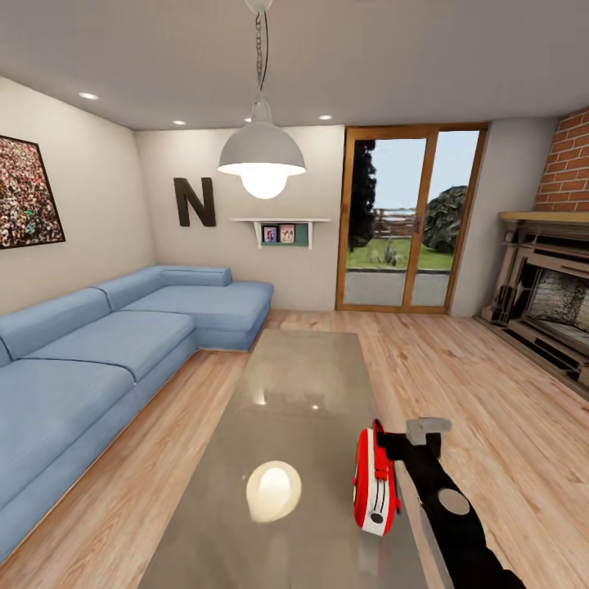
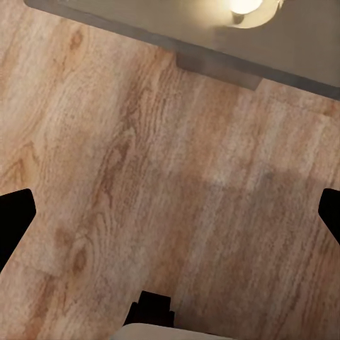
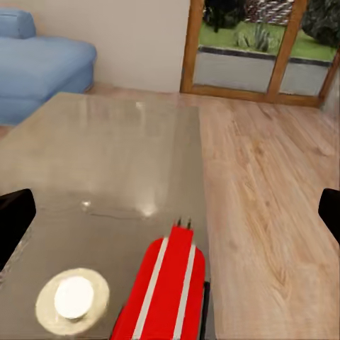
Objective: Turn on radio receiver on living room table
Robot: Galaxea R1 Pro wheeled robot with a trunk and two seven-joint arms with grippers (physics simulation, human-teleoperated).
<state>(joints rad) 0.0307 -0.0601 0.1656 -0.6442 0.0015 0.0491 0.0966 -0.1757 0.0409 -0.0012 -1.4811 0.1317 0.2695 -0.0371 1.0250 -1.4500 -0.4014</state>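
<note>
The red radio receiver point(image 1: 375, 483) with white trim stands on edge near the right side of the glossy grey table point(image 1: 303, 384). My right gripper point(image 1: 402, 446) sits at the radio's upper right, very close to it; whether it touches the radio I cannot tell. In the right wrist view the radio point(image 3: 166, 290) lies low between the spread black fingers point(image 3: 14, 216), and the gripper point(image 3: 173, 212) is open over the table point(image 3: 106, 156). My left gripper point(image 2: 170, 212) is open above the wood floor, beside the table's edge point(image 2: 297, 42).
A blue L-shaped sofa point(image 1: 98, 343) runs along the left. A white pendant lamp point(image 1: 262, 159) hangs over the table and its reflection point(image 1: 274, 489) shows on the top. Glass doors point(image 1: 409, 221) stand at the back, a brick fireplace point(image 1: 548, 303) at the right.
</note>
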